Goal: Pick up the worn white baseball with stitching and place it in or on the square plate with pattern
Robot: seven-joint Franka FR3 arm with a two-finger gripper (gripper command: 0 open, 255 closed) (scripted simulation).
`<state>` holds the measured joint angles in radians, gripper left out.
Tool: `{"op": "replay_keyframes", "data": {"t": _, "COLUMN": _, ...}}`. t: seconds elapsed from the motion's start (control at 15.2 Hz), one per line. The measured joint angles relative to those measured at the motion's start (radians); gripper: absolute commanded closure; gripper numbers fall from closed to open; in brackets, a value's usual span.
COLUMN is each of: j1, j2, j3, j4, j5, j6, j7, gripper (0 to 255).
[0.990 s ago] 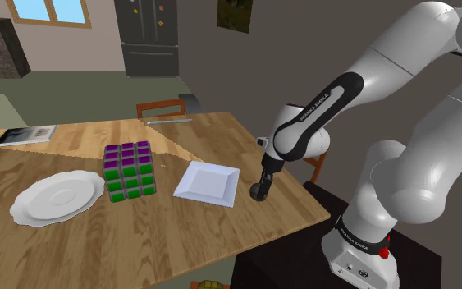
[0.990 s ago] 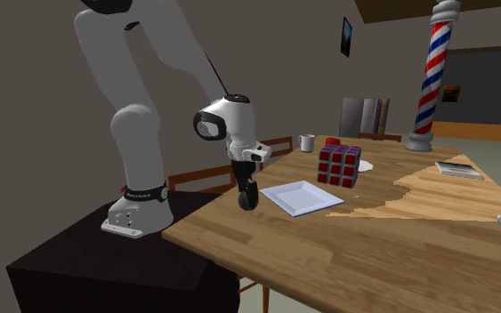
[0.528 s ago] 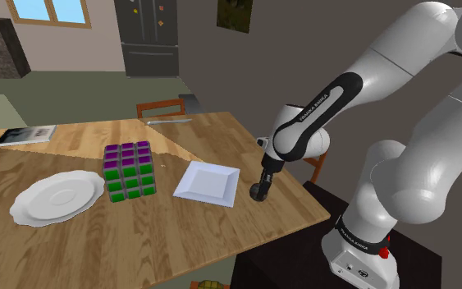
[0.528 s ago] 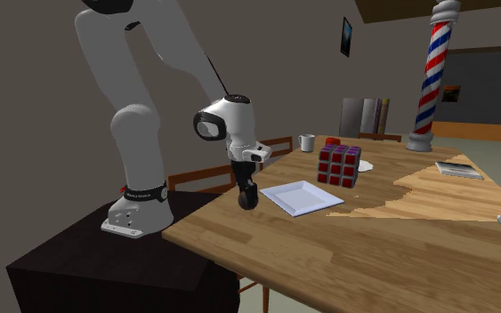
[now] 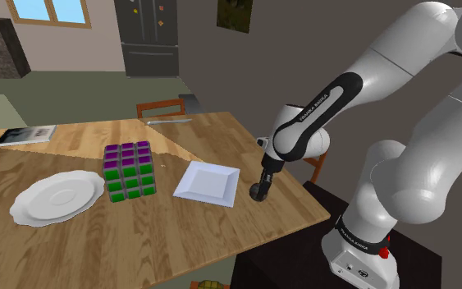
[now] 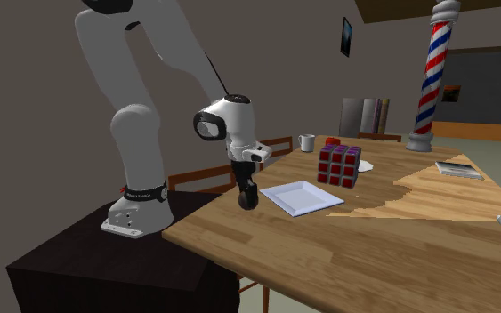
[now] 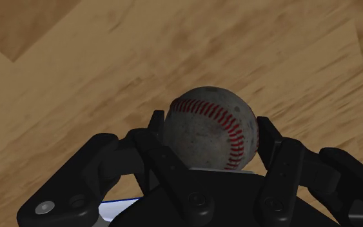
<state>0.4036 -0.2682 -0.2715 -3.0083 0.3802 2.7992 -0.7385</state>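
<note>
The black gripper (image 5: 259,193) pinches the scuffed white red-stitched baseball (image 7: 209,129) between its jaws (grasp apparently done). Still to do: carry it onto the white square plate (image 5: 208,182) just beside the jaws.

Your glossy white, rounded arm (image 5: 418,107) wears dark joint bands (image 5: 336,94) with small white lettering — its all-black gripper (image 7: 212,129) shows a pale screw head (image 7: 44,207).

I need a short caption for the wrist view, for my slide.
Black gripper clasping a scuffed, red-stitched baseball, with the wooden table beyond.
</note>
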Motion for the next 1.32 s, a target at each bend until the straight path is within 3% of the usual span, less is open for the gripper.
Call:
{"op": "replay_keyframes", "data": {"t": 0.73, "j1": -0.137, "j2": -0.215, "j3": 0.093, "j4": 0.010, "j5": -0.161, "j6": -0.221, "j7": 0.140, "gripper": 255}}
{"op": "replay_keyframes", "data": {"t": 1.19, "j1": -0.175, "j2": -0.321, "j3": 0.118, "j4": 0.042, "j5": -0.203, "j6": -0.360, "j7": 0.182, "gripper": 255}}
{"op": "replay_keyframes", "data": {"t": 1.32, "j1": -0.154, "j2": -0.272, "j3": 0.125, "j4": 0.085, "j5": -0.188, "j6": -0.351, "j7": 0.194, "gripper": 255}}
